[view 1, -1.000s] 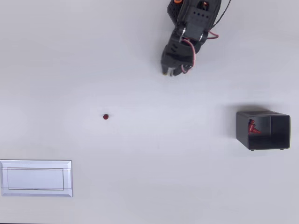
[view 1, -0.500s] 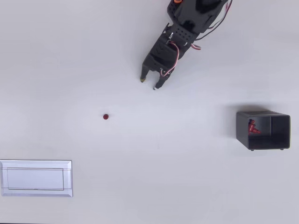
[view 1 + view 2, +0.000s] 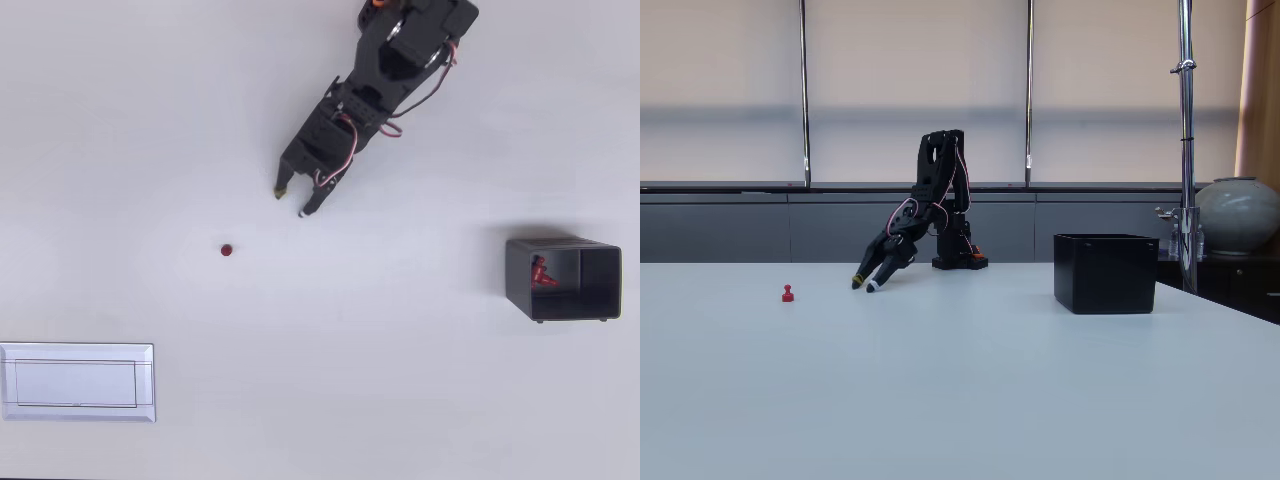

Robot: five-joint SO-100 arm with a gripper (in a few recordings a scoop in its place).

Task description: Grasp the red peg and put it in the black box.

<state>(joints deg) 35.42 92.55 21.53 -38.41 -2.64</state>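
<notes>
Dark red and tiny, the round-headed plastic peg [image 3: 226, 250] stands alone on the white table [image 3: 330, 380], at about eight o'clock from the black two-finger gripper [image 3: 290, 201] in the overhead view — near it, not touching. The jaws are a little apart and hold nothing. The small black rectangular plastic box [image 3: 563, 279] sits well apart at four o'clock — other red pegs lie inside. No writing can be read.

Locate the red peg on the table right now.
Overhead view: red peg stands alone left of centre, below-left of the open claw, far from the black box.
</notes>
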